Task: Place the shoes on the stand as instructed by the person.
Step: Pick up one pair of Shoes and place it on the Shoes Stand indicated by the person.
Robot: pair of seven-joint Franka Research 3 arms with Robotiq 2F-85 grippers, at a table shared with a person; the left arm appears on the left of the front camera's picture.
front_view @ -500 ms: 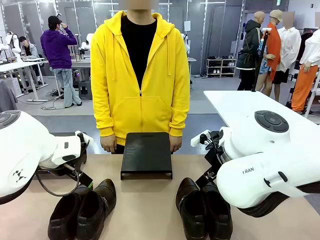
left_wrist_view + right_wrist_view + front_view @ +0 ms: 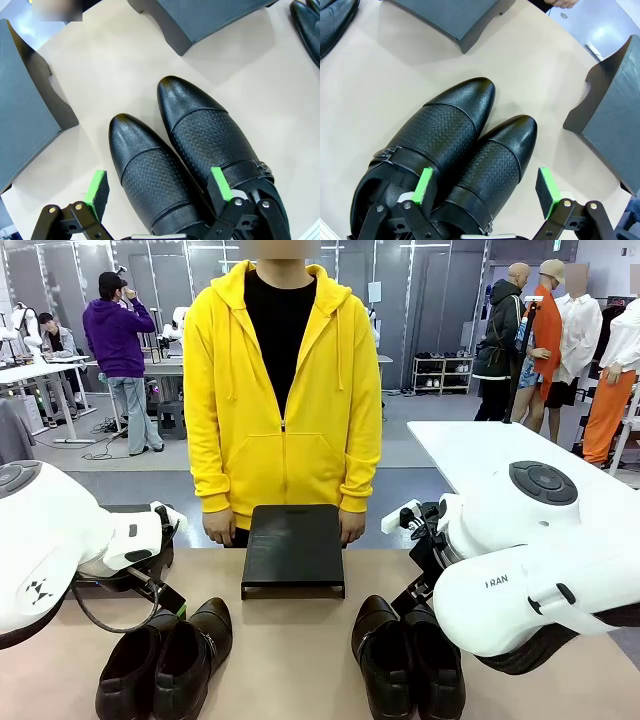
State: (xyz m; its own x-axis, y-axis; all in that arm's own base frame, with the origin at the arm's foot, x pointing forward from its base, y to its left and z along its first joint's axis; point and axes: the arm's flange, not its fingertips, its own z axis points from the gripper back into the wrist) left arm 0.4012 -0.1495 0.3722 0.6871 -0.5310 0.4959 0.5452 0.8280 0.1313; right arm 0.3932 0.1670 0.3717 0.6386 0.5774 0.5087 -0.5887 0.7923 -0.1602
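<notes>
Nothing has shifted: the person waits behind the stand at the bench's far edge, giving no sign. My left jaws and right jaws gape wide and empty above the left pair and right pair of shoes, by the near edge.

The table has a plain beige top. Far behind, a person in a purple hoodie stands near a white desk. A low shelf stands by the back wall.
</notes>
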